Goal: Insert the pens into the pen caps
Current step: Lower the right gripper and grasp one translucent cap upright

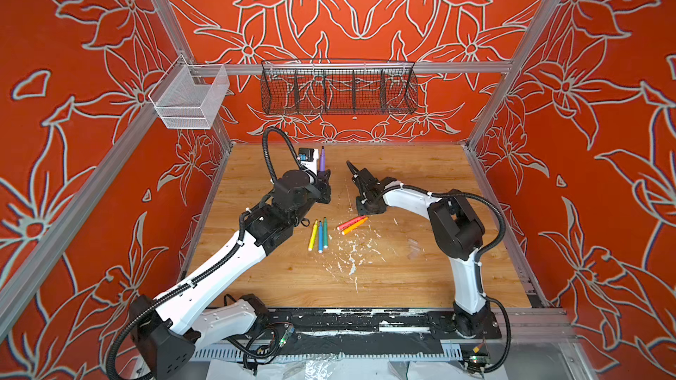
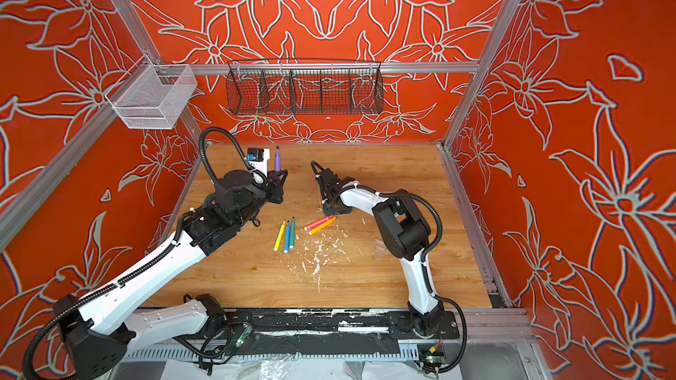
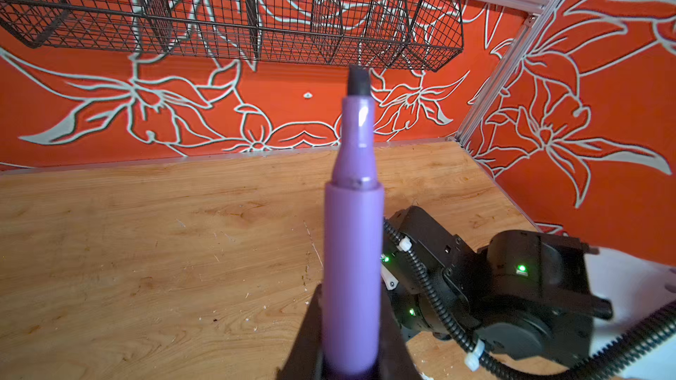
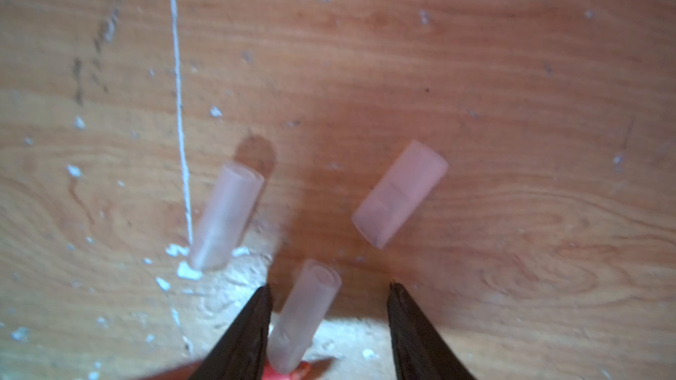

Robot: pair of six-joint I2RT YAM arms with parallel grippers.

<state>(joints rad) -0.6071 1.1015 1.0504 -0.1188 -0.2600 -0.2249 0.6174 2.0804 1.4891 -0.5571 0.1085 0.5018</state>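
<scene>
Over the far side of the counter (image 1: 402,169), the left claw (image 1: 323,174) is closed around the purple pen (image 1: 322,160), upright with its dark tip bare. The right claw (image 4: 329,285) (jaws well apart) hangs over three pen caps (image 4: 226,213), cloudy clear little tubes on the wood; one lies between them.

Walls: orange-red wall panels (image 1: 365,23); pale grey outlined flower-and-leaf pattern
Surface: light brown wood-grain tabletop (image 1: 431,166); scattered white paint flecks (image 1: 352,267) from the middle toward the front edge
Pens: purple plastic marker pen (image 3: 351,250) with a near-black tip; yellow marker pen (image 1: 313,235); blue marker pen (image 1: 320,237); green marker pen (image 1: 325,232); pink-red marker pen (image 1: 351,222); orange marker pen (image 1: 355,226)
Caps: clear frosted plastic pen caps (image 4: 226,213); colourless, tinted by the wood beneath
Baskets: black wire grid basket (image 1: 338,89); silver-white fine-mesh basket (image 1: 190,100)
Arms: white-shelled robot arms (image 1: 226,272); black joints, black ribbed cables
</scene>
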